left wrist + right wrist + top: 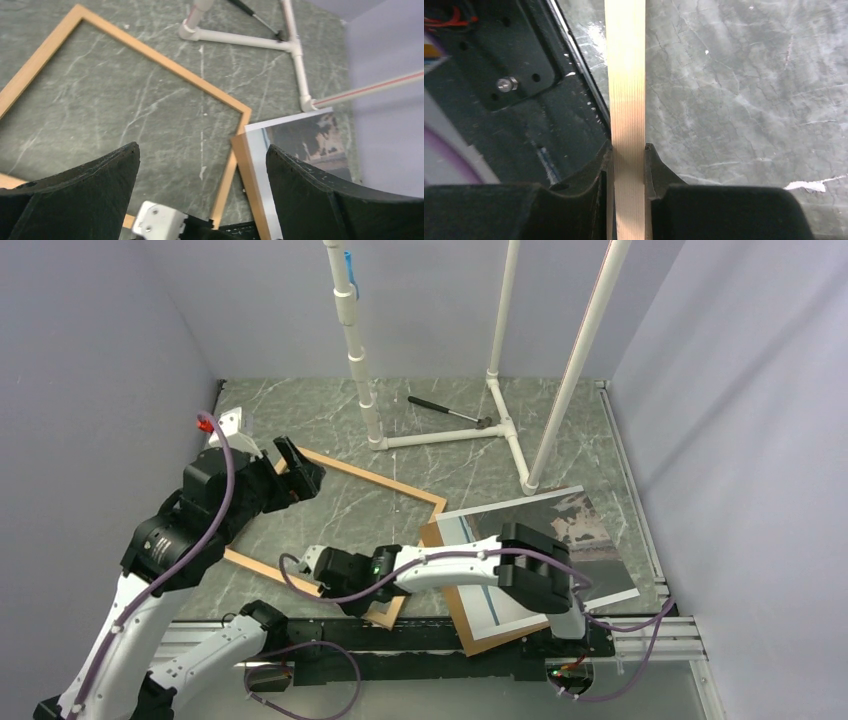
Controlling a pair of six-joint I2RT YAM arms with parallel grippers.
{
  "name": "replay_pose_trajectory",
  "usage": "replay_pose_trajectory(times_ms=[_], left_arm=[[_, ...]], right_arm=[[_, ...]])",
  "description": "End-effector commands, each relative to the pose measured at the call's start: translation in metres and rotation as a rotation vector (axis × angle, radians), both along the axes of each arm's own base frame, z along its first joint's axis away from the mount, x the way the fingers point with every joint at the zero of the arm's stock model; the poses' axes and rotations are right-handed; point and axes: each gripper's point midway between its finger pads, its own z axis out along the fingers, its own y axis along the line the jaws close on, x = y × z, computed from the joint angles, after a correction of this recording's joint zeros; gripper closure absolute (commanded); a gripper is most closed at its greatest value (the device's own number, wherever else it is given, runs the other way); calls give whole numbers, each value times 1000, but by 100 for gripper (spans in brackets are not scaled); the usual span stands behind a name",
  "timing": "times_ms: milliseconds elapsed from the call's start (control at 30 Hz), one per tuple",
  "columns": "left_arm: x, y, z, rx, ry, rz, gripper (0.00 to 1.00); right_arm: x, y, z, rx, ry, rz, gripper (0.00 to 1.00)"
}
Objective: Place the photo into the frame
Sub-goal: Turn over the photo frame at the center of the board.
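Right claw (629,152) is pinching the frame (625,75) by its near rail, pads tight on either side of the wood! Left claw (202,150) hangs spread wide above the frame's far end. The photo (575,530) lies face up on a brown board (248,172), just right of the frame. Looks like frame positioning, and next comes a level drag or lift. Only the right wrist view proves the pinch; only the overhead view shows most of the photo.

My left arm (170,540): elbow raised, wrist held over the far-left corner of the frame (380,478). My left gripper (298,468): jaws spread wide, holding nothing. My right arm (450,562): folded low, forearm stretched toward the frame's near edge. My right gripper (629,150): fingers (594,175) pinched on that wooden edge.
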Motion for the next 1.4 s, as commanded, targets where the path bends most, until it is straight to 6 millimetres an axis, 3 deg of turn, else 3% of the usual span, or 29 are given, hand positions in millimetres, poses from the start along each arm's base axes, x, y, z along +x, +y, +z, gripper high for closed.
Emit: replay_pose_trajectory(times_ms=[0, 200, 433, 700, 1000, 1200, 1367], left_arm=[[2, 24, -1, 46, 44, 139, 1], [-1, 42, -2, 42, 47, 239, 1], [-10, 61, -1, 34, 37, 325, 0], [-15, 56, -13, 54, 108, 285, 1], [-21, 48, -10, 38, 121, 229, 1], [-30, 47, 1, 9, 106, 205, 1], [-35, 44, 0, -13, 118, 188, 1]], right_arm=[[-2, 18, 71, 217, 130, -27, 100], [9, 11, 101, 339, 301, -92, 100], [10, 5, 141, 468, 408, -93, 100], [21, 14, 207, 641, 517, -105, 100], [33, 30, 261, 816, 649, -102, 100], [47, 29, 277, 865, 658, -126, 100], [69, 14, 284, 904, 642, -188, 100]])
